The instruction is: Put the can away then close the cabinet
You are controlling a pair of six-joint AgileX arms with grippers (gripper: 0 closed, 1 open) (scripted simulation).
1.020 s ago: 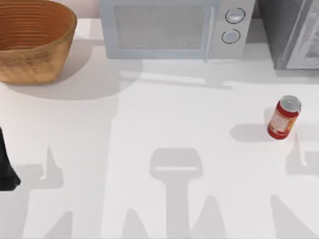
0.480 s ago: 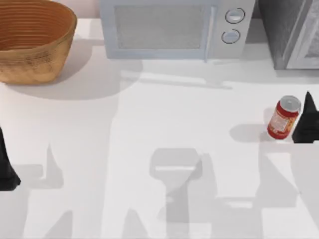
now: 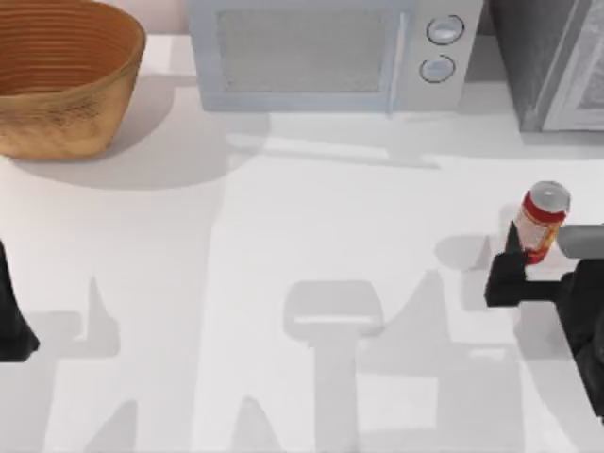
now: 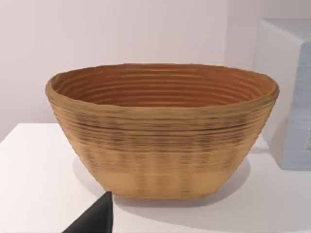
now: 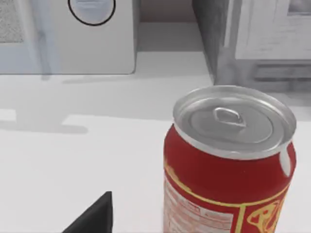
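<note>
My right gripper (image 3: 528, 269) was at the right side of the white table (image 3: 283, 245), just beside the small red drink can with a silver top (image 3: 540, 219), which stood upright in front of the large dark grey speckled cabinet (image 3: 528, 57). I could not tell how its fingers stood. My left arm (image 3: 11, 311) was parked at the left edge.

Overhead camera looks down; right wrist camera sits close in front of the can (image 5: 228, 160), sharing it.
</note>
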